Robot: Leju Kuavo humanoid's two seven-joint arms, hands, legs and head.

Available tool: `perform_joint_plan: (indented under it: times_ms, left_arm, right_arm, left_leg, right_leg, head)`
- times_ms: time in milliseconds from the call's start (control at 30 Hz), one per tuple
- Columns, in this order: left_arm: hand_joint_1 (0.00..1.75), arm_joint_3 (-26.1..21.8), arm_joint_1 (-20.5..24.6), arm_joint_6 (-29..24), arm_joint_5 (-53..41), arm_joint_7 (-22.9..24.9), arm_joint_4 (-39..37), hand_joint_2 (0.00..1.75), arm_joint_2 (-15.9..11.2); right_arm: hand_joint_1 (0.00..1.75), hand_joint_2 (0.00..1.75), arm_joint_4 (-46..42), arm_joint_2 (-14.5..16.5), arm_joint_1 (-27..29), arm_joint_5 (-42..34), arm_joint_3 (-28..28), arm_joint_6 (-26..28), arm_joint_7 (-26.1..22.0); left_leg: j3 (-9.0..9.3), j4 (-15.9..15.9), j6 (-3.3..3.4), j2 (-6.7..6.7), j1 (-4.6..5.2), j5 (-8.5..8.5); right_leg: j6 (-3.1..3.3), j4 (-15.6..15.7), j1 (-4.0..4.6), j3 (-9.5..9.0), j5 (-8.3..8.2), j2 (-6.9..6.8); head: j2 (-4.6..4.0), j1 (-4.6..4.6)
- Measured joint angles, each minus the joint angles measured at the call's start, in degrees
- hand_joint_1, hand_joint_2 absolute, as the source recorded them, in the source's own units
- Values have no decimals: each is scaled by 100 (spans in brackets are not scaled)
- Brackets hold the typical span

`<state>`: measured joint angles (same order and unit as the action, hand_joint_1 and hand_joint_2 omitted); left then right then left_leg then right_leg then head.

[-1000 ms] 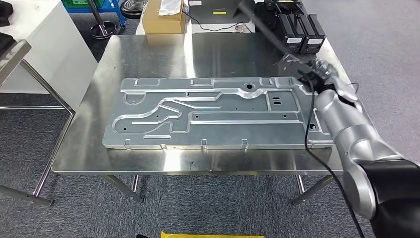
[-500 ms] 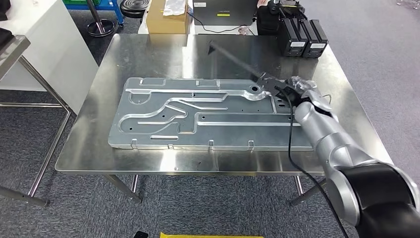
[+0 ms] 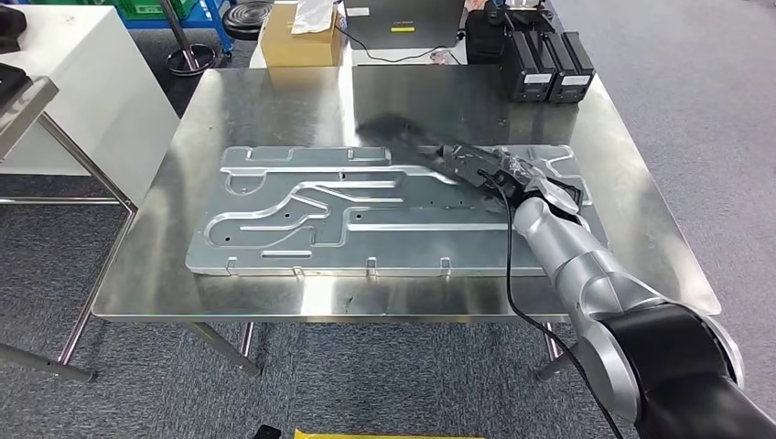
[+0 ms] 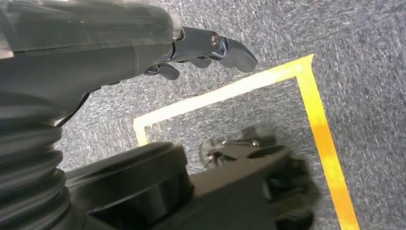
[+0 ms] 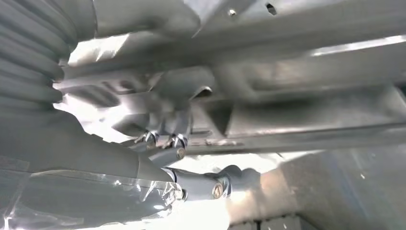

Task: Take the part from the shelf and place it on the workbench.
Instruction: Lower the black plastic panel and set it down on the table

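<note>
The steel workbench (image 3: 274,101) spreads wide across the head view, and lying flat across its middle is the big stamped metal panel (image 3: 366,215). The panel's near long edge runs close to the bench's front edge with a narrow strip of bare steel between; behind it, a broad band of bare top reaches toward the far edge. Bare steel shows to the left of the panel too, and a strip on the right.

The silver right arm (image 3: 586,265) comes in from the lower right and reaches over the panel's right end. The right hand (image 3: 526,178) is letting go of the part (image 3: 458,160), a long dark piece, blurred, that stretches away to the left above the panel's upper right portion. In the right wrist view the fingers (image 5: 225,179) are opening, so the grip is coming off.

At the far edge of the bench stand two black boxes (image 3: 544,69), and a cardboard box (image 3: 300,41) sits beyond the bench's far left.

The left hand (image 4: 206,45) hangs over grey carpet with yellow floor tape (image 4: 325,143), fingers slightly curled and holding nothing.
</note>
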<state>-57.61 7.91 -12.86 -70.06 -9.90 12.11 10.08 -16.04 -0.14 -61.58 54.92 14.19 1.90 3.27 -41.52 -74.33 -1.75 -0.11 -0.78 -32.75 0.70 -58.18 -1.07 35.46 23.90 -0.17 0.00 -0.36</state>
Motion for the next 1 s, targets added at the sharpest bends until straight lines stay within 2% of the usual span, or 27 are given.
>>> perform_joint_plan:
  times_ms: [33,67,133,167,200,300,333,367,433,467,500,533,567,633,667,700,767,800,867,900,967,1000]
  left_arm:
    - [0,-3,1,-7,13,2,0,44,0]
    - [0,-4,6,-15,20,5,0,0,0]
    - [0,-7,28,-37,35,6,0,0,-1]
    - [0,-8,43,-47,41,-3,0,0,0]
    - [0,-9,56,-52,44,-21,0,0,1]
    - [0,-11,77,-62,44,-99,0,0,2]
    - [0,-12,90,-66,44,-134,0,0,4]
    - [0,-12,109,-68,44,-169,0,0,8]
    - [0,-12,149,-71,44,-233,0,0,16]
    - [0,-12,160,-70,44,-251,0,0,19]
    - [0,-12,166,-65,41,-266,0,0,19]
    - [0,-11,173,-57,32,-277,0,0,20]
    - [0,-9,184,-46,22,-286,0,0,23]
    - [0,-2,216,-26,2,-295,0,0,45]
    - [0,4,230,-20,-4,-294,0,0,58]
    - [0,11,241,-19,-9,-292,0,0,70]
    - [0,26,248,-23,-15,-276,0,0,79]
    - [0,32,249,-33,-15,-264,0,0,81]
    - [0,38,246,-68,-7,-241,0,0,88]
    - [0,39,243,-90,-1,-229,0,0,91]
    - [0,38,230,-132,23,-198,0,0,96]
    - [0,37,221,-149,39,-184,0,0,96]
  right_arm:
    - [0,175,8,1,12,-16,-3,14,10]
    - [0,175,14,1,18,-31,-10,32,19]
    - [0,175,17,0,11,-66,-37,75,32]
    - [0,175,17,-2,5,-91,-58,103,37]
    - [0,175,17,-4,1,-120,-86,131,39]
    - [0,175,16,-26,-12,-231,-203,218,35]
    - [0,175,16,-45,-26,-275,-254,246,27]
    - [0,175,15,-71,-48,-316,-305,272,14]
    - [0,175,15,-146,-91,-397,-415,317,-11]
    - [0,131,15,-193,-105,-438,-468,347,-29]
    - [0,87,15,-245,-112,-490,-526,389,-60]
    - [0,44,8,-300,-118,-558,-586,442,-116]
    - [0,0,-9,-369,-131,-652,-658,511,-205]
    - [0,0,-61,-521,-211,-860,-822,649,-437]
    - [0,0,-89,-592,-268,-976,-915,712,-580]
    - [0,0,-118,-657,-322,-1093,-1017,761,-734]
    - [0,0,-191,-759,-382,-1354,-1243,842,-1085]
    - [0,0,-245,-801,-393,-1499,-1370,875,-1291]
    - [0,0,-374,-855,-419,-1819,-1621,919,-1749]
    - [0,0,-447,-868,-436,-1978,-1733,914,-1977]
    - [0,0,-589,-885,-454,-2265,-1925,855,-2361]
    - [0,0,-668,-885,-441,-2395,-2006,805,-2521]
  left_leg:
    - [10,-6,0,0,0,57]
    - [132,221,9,0,0,216]
    - [543,1030,48,-1,9,587]
    - [695,1348,76,-3,17,694]
    - [775,1527,102,-6,26,734]
    - [787,1611,201,-4,35,756]
    - [794,1638,247,0,30,778]
    - [800,1665,289,2,22,800]
    - [796,1681,334,-6,23,818]
    - [792,1678,341,-11,27,818]
    - [792,1674,343,-16,31,817]
    - [793,1667,344,-18,33,813]
    - [795,1656,342,-22,34,806]
    - [792,1622,326,-31,42,778]
    - [781,1600,310,-35,53,762]
    - [769,1587,291,-35,63,752]
    - [757,1589,247,-34,72,746]
    - [752,1589,220,-31,73,731]
    - [677,1397,163,-26,75,580]
    - [563,1130,137,-23,70,422]
    - [210,351,104,-22,48,67]
    - [51,35,93,-22,38,-26]
  right_leg:
    - [-1,-7,0,3,1,-2]
    - [-5,-17,-1,2,3,1]
    - [-32,-41,7,2,17,12]
    - [-57,-53,16,11,19,18]
    - [-84,-58,25,22,15,22]
    - [-185,-48,17,38,1,26]
    - [-215,-106,7,61,54,25]
    - [-238,-263,-1,128,164,25]
    - [-267,-929,-6,427,528,24]
    - [-280,-1319,-7,610,686,24]
    - [-289,-1593,-7,745,757,24]
    - [-290,-1660,-8,787,716,23]
    - [-284,-1484,-8,709,562,22]
    - [-249,-704,0,329,171,20]
    - [-228,-359,12,169,51,21]
    - [-211,-148,27,76,2,24]
    - [-178,-58,52,58,13,32]
    - [-154,-48,37,52,7,31]
    - [-93,-11,-1,29,-5,27]
    - [-67,6,-18,16,-10,24]
    - [-39,7,-14,10,-2,23]
    - [-35,4,-12,6,2,24]
  head:
    - [0,0]
    - [0,0]
    - [0,0]
    - [1,2]
    - [1,4]
    - [1,8]
    - [1,8]
    - [1,9]
    - [0,13]
    - [0,13]
    - [0,13]
    - [0,12]
    - [0,12]
    - [0,11]
    - [1,10]
    - [1,9]
    - [1,8]
    - [1,7]
    - [1,1]
    - [1,-2]
    - [1,-8]
    - [0,-8]
